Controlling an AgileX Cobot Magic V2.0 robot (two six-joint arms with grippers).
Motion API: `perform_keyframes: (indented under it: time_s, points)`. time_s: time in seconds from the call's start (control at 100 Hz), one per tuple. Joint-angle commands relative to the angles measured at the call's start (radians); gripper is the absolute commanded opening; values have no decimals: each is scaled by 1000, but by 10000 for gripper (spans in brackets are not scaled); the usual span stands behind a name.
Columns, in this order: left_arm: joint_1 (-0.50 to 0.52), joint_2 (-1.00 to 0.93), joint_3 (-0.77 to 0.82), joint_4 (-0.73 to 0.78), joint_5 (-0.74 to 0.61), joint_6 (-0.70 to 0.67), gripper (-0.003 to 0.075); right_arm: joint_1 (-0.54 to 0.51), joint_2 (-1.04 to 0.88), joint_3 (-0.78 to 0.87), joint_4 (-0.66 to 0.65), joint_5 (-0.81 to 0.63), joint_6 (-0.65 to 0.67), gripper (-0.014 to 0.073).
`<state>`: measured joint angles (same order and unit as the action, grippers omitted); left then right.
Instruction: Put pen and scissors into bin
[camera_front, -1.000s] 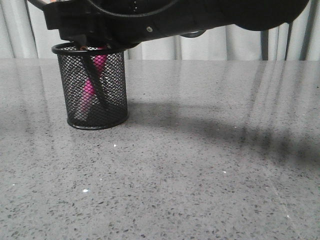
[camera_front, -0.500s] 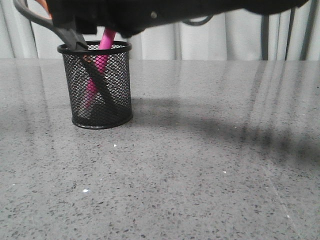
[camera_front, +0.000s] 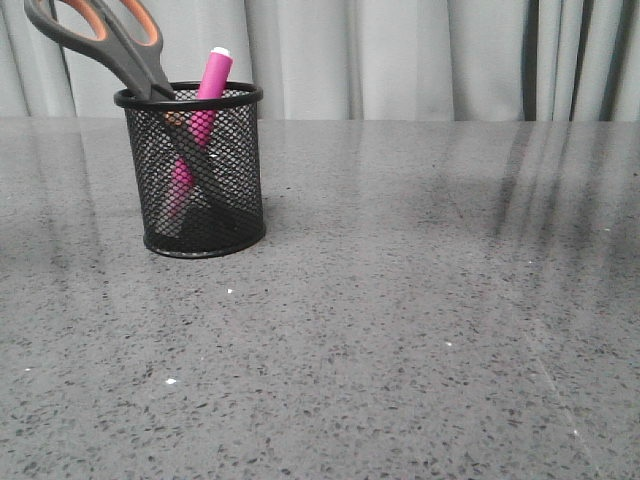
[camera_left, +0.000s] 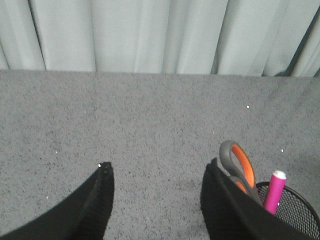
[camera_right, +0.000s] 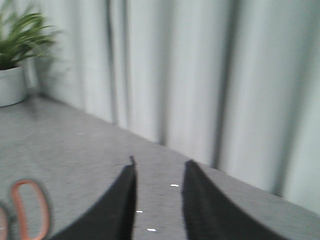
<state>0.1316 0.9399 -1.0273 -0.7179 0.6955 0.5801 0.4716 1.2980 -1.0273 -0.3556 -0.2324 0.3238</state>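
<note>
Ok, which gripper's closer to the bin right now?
Left, probably. The bin sits right beside one finger of the open left gripper. The right gripper sees only a scissors handle at its view's edge, not the bin. Neither arm shows in the front view.

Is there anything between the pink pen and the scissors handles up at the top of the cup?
No. In the front view only the curtain shows between the pen and the scissors handles; both lean apart inside the bin.
</note>
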Motion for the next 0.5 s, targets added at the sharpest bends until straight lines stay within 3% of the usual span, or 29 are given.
perform_keyframes:
  time_s: [0.0, 0.04, 0.22, 0.49]
  points:
    - [2, -29, -23, -42, -93, -12, 294, -56, -105, -25, 22, 49, -5, -16]
    - [2, -35, -16, -42, -113, -12, 249, -82, -138, -23, 22, 94, -5, -78]
    - [2, -125, 78, -42, -250, -1, -23, -194, -289, 74, 22, 104, -5, -67]
    - [2, -378, 362, -42, -471, 102, -21, -360, -545, 415, 31, -79, -5, -67]
